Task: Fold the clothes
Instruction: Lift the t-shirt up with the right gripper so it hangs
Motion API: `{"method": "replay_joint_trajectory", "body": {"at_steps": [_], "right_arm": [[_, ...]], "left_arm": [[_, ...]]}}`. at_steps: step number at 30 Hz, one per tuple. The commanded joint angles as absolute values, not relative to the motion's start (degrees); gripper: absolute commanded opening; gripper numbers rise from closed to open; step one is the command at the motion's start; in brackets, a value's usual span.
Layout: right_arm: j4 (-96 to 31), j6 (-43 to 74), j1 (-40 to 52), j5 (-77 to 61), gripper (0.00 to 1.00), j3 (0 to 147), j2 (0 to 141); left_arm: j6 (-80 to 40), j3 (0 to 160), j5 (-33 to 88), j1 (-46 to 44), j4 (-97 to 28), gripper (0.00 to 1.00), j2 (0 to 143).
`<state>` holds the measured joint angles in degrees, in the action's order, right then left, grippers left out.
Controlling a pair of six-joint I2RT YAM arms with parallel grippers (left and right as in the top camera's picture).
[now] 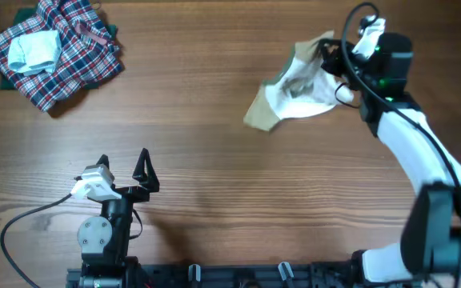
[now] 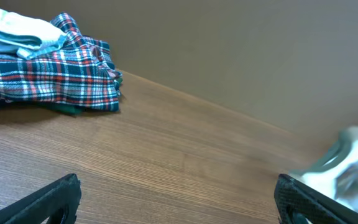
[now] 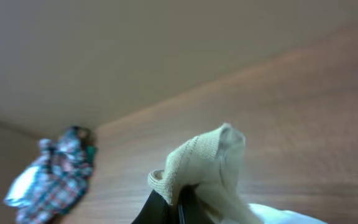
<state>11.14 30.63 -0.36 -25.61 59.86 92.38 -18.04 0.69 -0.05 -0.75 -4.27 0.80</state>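
Note:
The clothes [image 1: 294, 88], a small white garment with tan parts, hang crumpled at the far right of the table, with a tan corner trailing down to the left. My right gripper [image 1: 330, 56] is shut on the garment's upper edge. In the right wrist view the dark fingers [image 3: 166, 208] pinch a tan ribbed hem [image 3: 207, 162] that bulges above them. My left gripper [image 1: 123, 166] stands open near the front left, holding nothing. The left wrist view shows its fingertips [image 2: 55, 199] wide apart over bare wood, with the garment [image 2: 353, 162] blurred at the right edge.
A red-blue-white plaid heap [image 1: 54, 52] lies at the far left corner with a pale blue-white folded piece [image 1: 34, 50] on top. The heap [image 2: 48, 68] also shows in the left wrist view and, small, in the right wrist view [image 3: 55, 174]. Brown wood table [image 1: 214, 176].

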Motion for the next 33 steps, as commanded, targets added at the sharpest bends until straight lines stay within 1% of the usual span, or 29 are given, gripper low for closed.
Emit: {"method": "replay_joint_trajectory", "body": {"at_steps": [1, 6, 11, 19, 24, 33], "right_arm": [[9.41, 27.77, -0.16, -27.44, 0.04, 60.90, 82.30], [3.90, 25.43, 0.21, -26.37, 0.04, 60.90, 74.11], [0.32, 25.47, 0.25, -26.52, 0.04, 60.90, 70.54], [3.53, 25.52, 4.67, -27.03, 0.04, 61.36, 66.32], [3.49, 25.65, 4.67, -27.05, 0.04, 61.45, 63.92], [2.52, 25.67, 4.67, -27.05, 0.04, 61.45, 64.16]], "left_arm": [[-16.91, 0.32, 0.60, -0.99, -4.27, 1.00, 0.38], [-16.91, 0.32, 0.60, -0.99, -4.27, 1.00, 0.38], [-16.91, 0.32, 0.60, -0.99, -4.27, 1.00, 0.38], [-16.91, 0.32, 0.60, -0.99, -4.27, 1.00, 0.38], [-16.91, 0.32, 0.60, -0.99, -4.27, 1.00, 0.38], [-16.91, 0.32, 0.60, -0.99, -4.25, 1.00, 0.38]]}}
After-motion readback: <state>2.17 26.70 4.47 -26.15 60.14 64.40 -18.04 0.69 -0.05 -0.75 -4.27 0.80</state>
